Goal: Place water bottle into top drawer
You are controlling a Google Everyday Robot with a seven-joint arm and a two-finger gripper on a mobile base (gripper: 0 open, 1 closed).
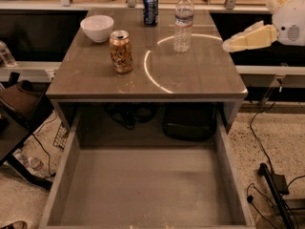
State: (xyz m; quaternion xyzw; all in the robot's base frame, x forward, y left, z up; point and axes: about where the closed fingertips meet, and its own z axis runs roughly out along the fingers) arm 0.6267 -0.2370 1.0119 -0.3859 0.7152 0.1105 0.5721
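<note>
The water bottle (183, 21), clear ribbed plastic with a white cap and a white-blue label, stands upright at the back right of the table top (200, 75). The top drawer (147, 190) is pulled open below the table's front edge, and a dark bag and cables lie at its back. My gripper (228, 44), cream-coloured, reaches in from the right edge above table height. It is to the right of the bottle and apart from it, holding nothing.
A gold-brown can (120, 51) stands left of centre, a blue soda can (150, 8) at the back, a white bowl (97, 27) at the back left. A dark bag (189, 120) sits at the back of the drawer. Cables lie on the floor at right.
</note>
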